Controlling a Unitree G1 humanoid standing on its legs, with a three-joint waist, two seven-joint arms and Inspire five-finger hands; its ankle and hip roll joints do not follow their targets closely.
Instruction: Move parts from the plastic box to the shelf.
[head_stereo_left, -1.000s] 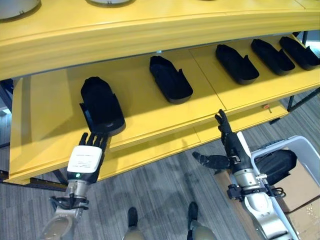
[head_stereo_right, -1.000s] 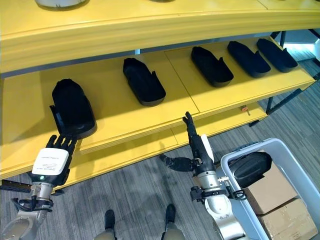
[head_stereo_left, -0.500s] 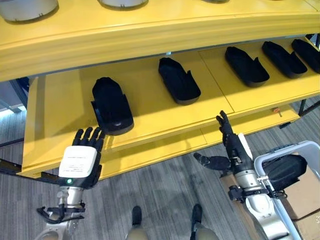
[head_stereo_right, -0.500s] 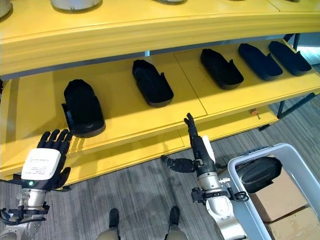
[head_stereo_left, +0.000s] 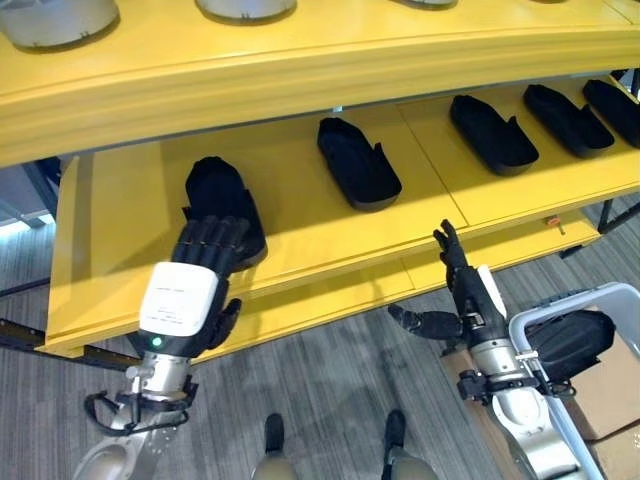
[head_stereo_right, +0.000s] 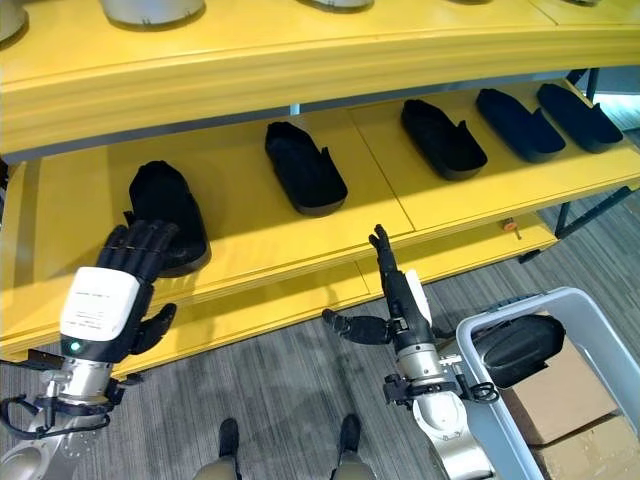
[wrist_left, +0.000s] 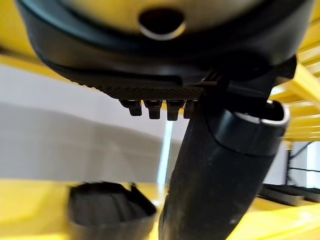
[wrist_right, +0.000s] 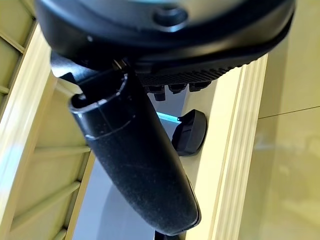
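In the left eye view, my left hand (head_stereo_left: 182, 300) is raised in front of the yellow shelf (head_stereo_left: 300, 200), fingers straight and spread, gripping nothing. Its fingertips overlap the near end of the leftmost black part (head_stereo_left: 222, 198), though I cannot tell whether they touch it. Four more black parts lie in a row along the same shelf board: the second part (head_stereo_left: 357, 162), the third part (head_stereo_left: 492, 132), the fourth part (head_stereo_left: 568, 118) and the fifth part (head_stereo_left: 612, 98) at the far right edge. My right hand (head_stereo_left: 462, 290) stands below the front lip of the shelf, fingers straight and pointing up, thumb stuck out to the side, empty. Just beside it, low on the right, sits the plastic box (head_stereo_left: 560, 420), and one black part in the box (head_stereo_left: 562, 342) rests inside it. A cardboard carton (head_stereo_left: 610, 395) lies under the box.

The right eye view gives the same layout: my left hand (head_stereo_right: 110, 300) open before the leftmost part (head_stereo_right: 165, 205), my right hand (head_stereo_right: 400, 300) open beside the pale box (head_stereo_right: 545, 420).

In the left wrist view, my thumb crosses in front and short straight fingertips (wrist_left: 152, 106) show past the palm, with a black part (wrist_left: 107, 207) lying on the yellow board beyond.

In the right wrist view, my thumb (wrist_right: 132, 160) stretches out over the pale edge of the shelf, holding nothing.
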